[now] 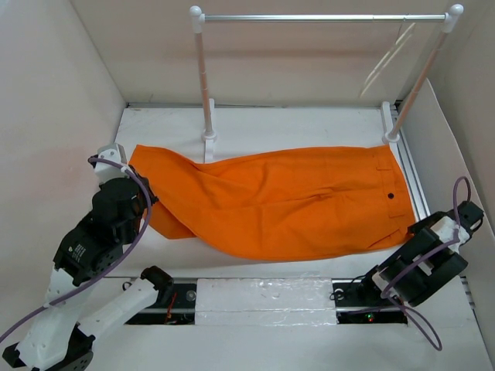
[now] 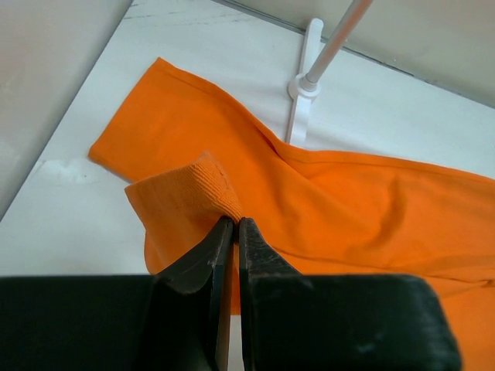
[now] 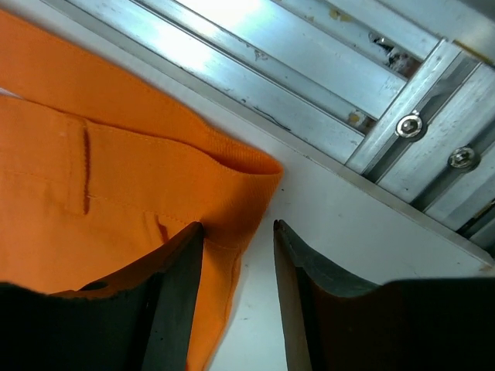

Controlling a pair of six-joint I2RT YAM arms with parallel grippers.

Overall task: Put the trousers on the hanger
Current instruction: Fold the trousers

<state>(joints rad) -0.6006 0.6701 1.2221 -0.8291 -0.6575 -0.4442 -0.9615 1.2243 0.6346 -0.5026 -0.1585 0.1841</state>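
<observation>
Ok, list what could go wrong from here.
The left gripper pinches only a small fold at the leg end of the trousers; it may slip on lifting.
The right gripper is open around just the waistband corner; closing may miss it.
The hanger is the bar up on the rack, far from both.

White table (image 1: 294, 124), beige walls (image 1: 54, 85) at 9, 12 and 3 o'clock. Clothes rack (image 1: 421, 77) at 12 o'clock: silver bar (image 1: 271, 17) across two white posts (image 1: 203, 77), left foot (image 2: 303, 85) flat on table. Aluminium rail (image 3: 309, 62) along 3 o'clock edge, two bolts (image 3: 410, 126) showing. White padded strip (image 1: 267, 301) at 6 o'clock.
</observation>
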